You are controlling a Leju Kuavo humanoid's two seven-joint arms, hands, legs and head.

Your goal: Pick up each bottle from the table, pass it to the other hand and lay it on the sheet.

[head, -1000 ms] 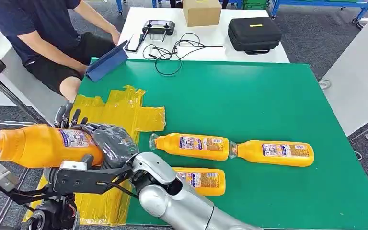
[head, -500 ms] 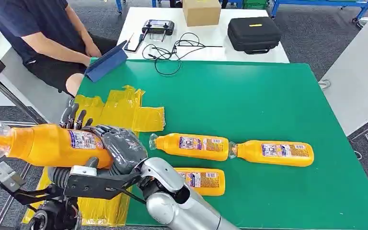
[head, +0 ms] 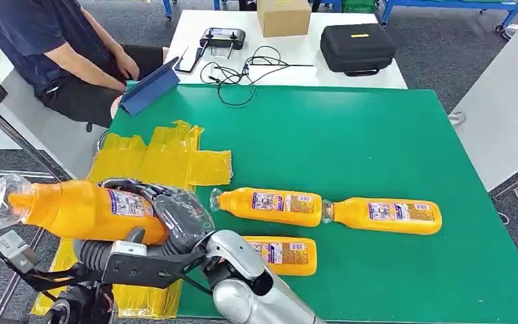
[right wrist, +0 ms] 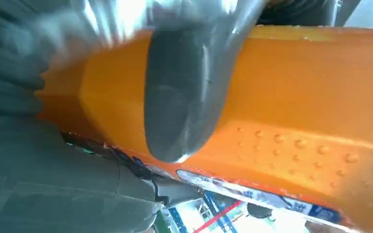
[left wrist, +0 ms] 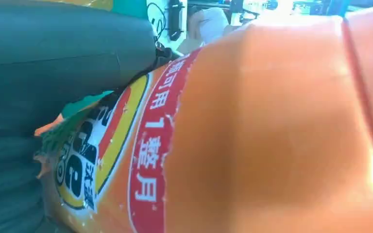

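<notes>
Above the near left corner of the green tabletop, an orange bottle is held off the surface, lying almost level with its clear cap end pointing past the left edge. The right hand has its dark fingers wrapped around the bottle's labelled base end; the right wrist view shows a thick grey thumb pressed across the orange body. The left hand sits directly under the bottle; in the left wrist view its ribbed grey cover lies against the label, but whether its fingers have closed on the bottle cannot be told. Beneath them, a crumpled yellow sheet covers the near left part of the tabletop. Three more orange bottles lie flat near the front edge: two end to end, and a third just in front of them. A seated person is at the far left corner beside a blue tablet.
</notes>
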